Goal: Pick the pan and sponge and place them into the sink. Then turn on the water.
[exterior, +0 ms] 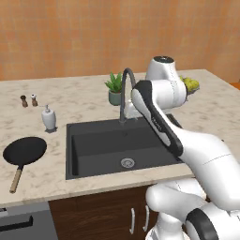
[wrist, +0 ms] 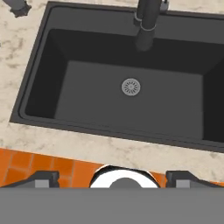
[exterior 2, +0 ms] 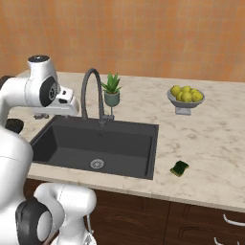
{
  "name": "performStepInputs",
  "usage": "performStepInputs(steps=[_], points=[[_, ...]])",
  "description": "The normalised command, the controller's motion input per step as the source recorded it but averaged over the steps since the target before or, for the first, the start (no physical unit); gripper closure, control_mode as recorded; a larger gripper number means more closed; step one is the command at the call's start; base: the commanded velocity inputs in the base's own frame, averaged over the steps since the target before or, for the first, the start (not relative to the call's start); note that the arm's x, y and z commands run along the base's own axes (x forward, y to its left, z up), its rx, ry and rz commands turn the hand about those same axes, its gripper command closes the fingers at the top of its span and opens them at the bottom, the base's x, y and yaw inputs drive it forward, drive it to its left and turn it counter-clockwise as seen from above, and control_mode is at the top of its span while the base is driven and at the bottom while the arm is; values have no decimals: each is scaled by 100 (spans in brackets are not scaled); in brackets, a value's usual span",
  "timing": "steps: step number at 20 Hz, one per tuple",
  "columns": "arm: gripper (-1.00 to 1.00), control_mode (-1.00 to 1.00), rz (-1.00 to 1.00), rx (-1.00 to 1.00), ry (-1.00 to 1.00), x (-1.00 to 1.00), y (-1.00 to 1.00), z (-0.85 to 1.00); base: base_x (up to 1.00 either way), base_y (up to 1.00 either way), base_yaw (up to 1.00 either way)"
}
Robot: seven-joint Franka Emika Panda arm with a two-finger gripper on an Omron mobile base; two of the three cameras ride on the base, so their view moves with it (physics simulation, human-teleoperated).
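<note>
One base view shows the pan [exterior: 25, 151], the other the sponge [exterior 2: 180, 168].

One pan [exterior: 25, 150], one sponge [exterior 2: 180, 168], one sink [exterior: 93, 126], two shakers [exterior: 28, 100].

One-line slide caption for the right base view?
Sponge lies on the counter right of the empty sink; faucet dry, arm over the basin.

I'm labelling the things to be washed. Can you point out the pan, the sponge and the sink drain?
pan [exterior: 25, 150], left base view, middle of its black dish.
sponge [exterior 2: 180, 168], right base view, its green top face.
sink drain [wrist: 131, 87], hand view, centre of the round metal grate.
</note>
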Motion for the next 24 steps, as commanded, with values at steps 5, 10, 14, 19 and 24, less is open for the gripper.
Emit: performStepInputs(steps=[5,10,14,19,24], points=[[-100,-100,2,5,-6,-39,100,0,0,0,0],[-100,-100,5,5,0,-23,100,0,0,0,0],[-100,-100,0,0,2,2,100,-15,0,0,0],[-100,-100,0,0,5,14,100,-45,0,0,0],[-100,-100,0,0,2,15,100,-45,0,0,0]])
